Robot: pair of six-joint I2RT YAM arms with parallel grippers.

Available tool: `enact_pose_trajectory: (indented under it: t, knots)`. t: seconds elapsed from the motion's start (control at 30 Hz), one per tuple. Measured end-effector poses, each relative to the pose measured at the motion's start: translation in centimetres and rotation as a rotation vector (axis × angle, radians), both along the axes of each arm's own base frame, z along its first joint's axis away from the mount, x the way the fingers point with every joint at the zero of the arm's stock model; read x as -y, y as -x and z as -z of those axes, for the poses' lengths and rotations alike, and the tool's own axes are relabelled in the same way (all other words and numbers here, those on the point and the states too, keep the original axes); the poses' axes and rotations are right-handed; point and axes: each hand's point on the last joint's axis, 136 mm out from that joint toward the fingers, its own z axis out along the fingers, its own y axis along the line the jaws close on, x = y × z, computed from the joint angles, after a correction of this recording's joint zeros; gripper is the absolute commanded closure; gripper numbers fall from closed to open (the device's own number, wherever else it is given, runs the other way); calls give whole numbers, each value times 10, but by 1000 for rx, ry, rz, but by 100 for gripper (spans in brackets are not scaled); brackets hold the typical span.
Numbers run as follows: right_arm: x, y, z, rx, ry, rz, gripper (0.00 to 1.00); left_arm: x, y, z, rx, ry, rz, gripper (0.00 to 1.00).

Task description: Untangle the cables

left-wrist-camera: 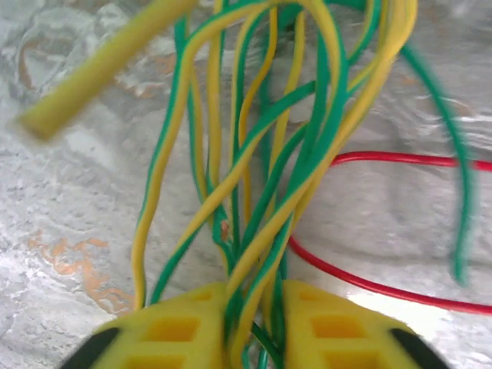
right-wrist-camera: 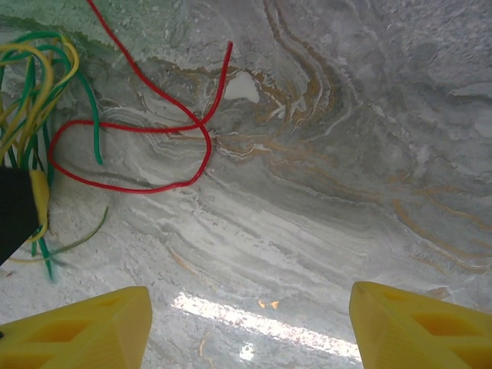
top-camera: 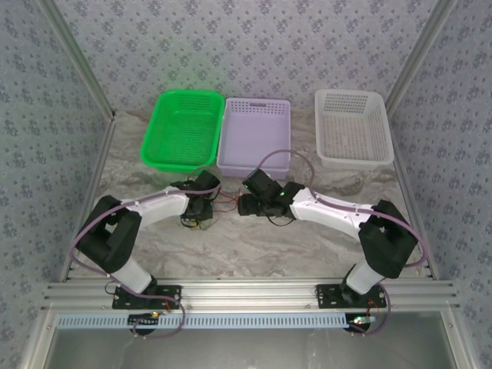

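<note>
We see our left gripper (left-wrist-camera: 254,319) clenched on the yellow and green cables (left-wrist-camera: 257,254). Our right gripper (right-wrist-camera: 250,319) hangs released near the red cable (right-wrist-camera: 203,127)

The walls (top-camera: 254,46) are pale grey with little flower shapes. The desk (top-camera: 254,250) looks like grey stone with orange streaks. A bright patch of light (right-wrist-camera: 254,321) shines on it.

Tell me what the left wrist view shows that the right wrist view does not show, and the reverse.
Left wrist view: the left gripper shut on a bundle of yellow and green cables, seen from close. Right wrist view: the right gripper open over the table, and the red cable lying in a crossed loop with a free end. Both: the yellow and green cables, the red cable, the marbled table.
</note>
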Motion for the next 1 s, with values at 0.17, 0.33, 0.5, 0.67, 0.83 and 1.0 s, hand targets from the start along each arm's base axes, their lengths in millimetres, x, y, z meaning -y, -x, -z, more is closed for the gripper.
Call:
enact_pose_trajectory:
  t: [0.17,0.33,0.5,0.67,0.83,1.0]
  knots:
    - [9,-8,-1,19,18,34,30,18,10,-15,55,-5,112,100]
    - [27,-11,-8,42,15,73,30,34,16,-50,158,137,190,100]
    - [49,-12,-8,37,-1,114,27,49,19,-75,221,253,259,100]
    - [48,-19,-1,10,-33,136,29,53,20,-77,223,274,279,100]
    - [3,-45,12,2,-13,117,37,49,21,-74,219,258,264,100]
    - [-28,-73,30,11,8,130,44,31,24,-63,209,235,201,100]
